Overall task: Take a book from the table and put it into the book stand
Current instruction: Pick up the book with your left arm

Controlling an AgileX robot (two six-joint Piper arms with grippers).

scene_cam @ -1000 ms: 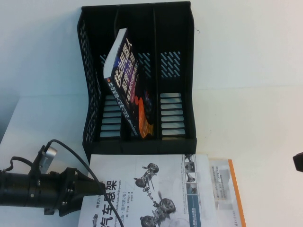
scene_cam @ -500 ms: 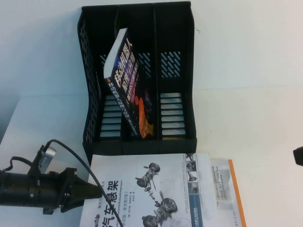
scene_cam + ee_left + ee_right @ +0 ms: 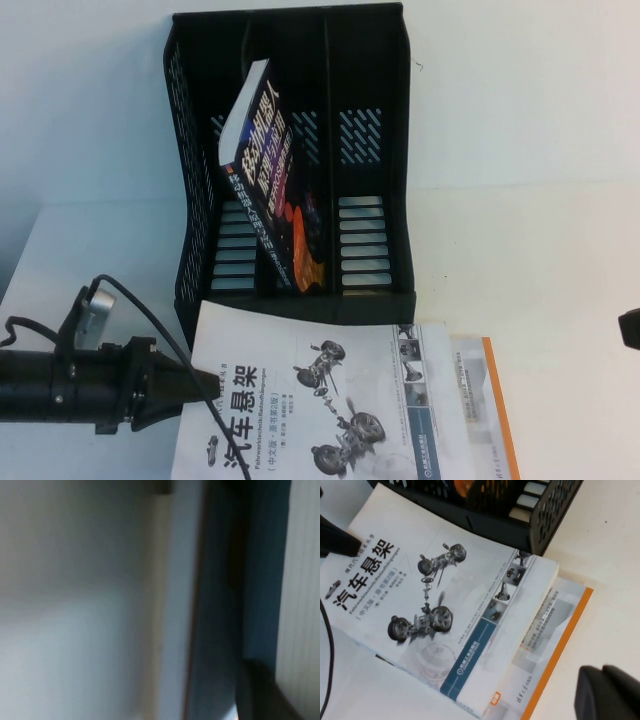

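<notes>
Since a second ago the book (image 3: 320, 400) has turned and lifted at its left edge: its far-left corner has swung up over the stand's front lip, and the cover now lies skewed, its title further into view. The left gripper (image 3: 205, 385) has slid slightly left and higher while keeping its tip at that edge.

The book lies in front of the stand (image 3: 290, 160), its far edge overlapping the stand's front lip, and it partly covers an orange-edged book (image 3: 485, 400) on its right. In the right wrist view the white cover (image 3: 440, 605) shows the grey suspension drawings and black title, with the orange-edged book (image 3: 555, 630) peeking out beneath.

The left gripper reaches in from the left with its dark tip on the book's left edge; the fingers have hold of the book. The left wrist view is only blur.

A dark book (image 3: 265, 170) leans tilted inside the stand, across its left and middle compartments. The stand sits on the table (image 3: 520, 260).

The right gripper (image 3: 630, 328) shows only as a dark corner at the right edge of the high view, well apart from the books; its opening cannot be told.
</notes>
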